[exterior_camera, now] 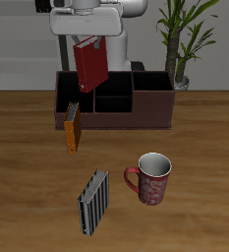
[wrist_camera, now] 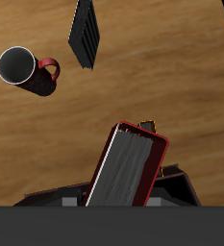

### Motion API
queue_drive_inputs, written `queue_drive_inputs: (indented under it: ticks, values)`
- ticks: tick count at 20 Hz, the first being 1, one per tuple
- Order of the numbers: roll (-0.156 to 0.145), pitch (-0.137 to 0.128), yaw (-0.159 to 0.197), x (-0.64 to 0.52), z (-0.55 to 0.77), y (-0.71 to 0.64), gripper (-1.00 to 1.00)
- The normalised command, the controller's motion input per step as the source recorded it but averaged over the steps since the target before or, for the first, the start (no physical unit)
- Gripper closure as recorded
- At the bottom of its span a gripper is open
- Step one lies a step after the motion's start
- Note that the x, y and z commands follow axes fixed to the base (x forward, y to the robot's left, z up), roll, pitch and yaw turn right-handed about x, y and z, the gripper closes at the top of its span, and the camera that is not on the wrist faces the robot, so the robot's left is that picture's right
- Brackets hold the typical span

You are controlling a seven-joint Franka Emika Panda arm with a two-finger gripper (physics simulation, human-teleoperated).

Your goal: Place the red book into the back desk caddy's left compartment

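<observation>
The red book (exterior_camera: 89, 63) hangs in the air at the upper middle of the exterior frame, tilted a little off upright, its top edge clamped in the hand (exterior_camera: 87, 40) just below the robot's white body. Its lower end dips toward the back desk caddy (exterior_camera: 136, 116), a long dark reddish-brown organiser standing on the wooden table (exterior_camera: 28, 197), above the end section that shows at the left of this frame, the left compartment (exterior_camera: 71, 94); whether the book touches the caddy's walls cannot be told. In the wrist view the red book (wrist_camera: 129, 165) shows its pale page edge and grey striped face, with the caddy's dark partitions beneath it. A thin orange book (exterior_camera: 73, 131) leans against the caddy's front wall. Nearer the table's front edge lie a grey black-striped book (exterior_camera: 93, 202) and a red patterned mug (exterior_camera: 150, 178), near each other but apart. A potted plant (exterior_camera: 180, 44) stands behind the caddy at upper right.
</observation>
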Motion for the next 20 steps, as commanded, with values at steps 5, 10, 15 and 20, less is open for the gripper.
queue_drive_inputs:
  ticks: [5,10,15,20]
  values:
    - [0.028,0.003,0.061,-0.46,0.00,0.21,1.00]
    - [-0.013,0.024,0.106,-0.43,-0.14,0.16,1.00]
    - [-0.009,0.014,0.144,-0.18,-0.18,-0.06,1.00]
    - [-0.062,-0.029,0.041,-0.13,0.06,-0.30,1.00]
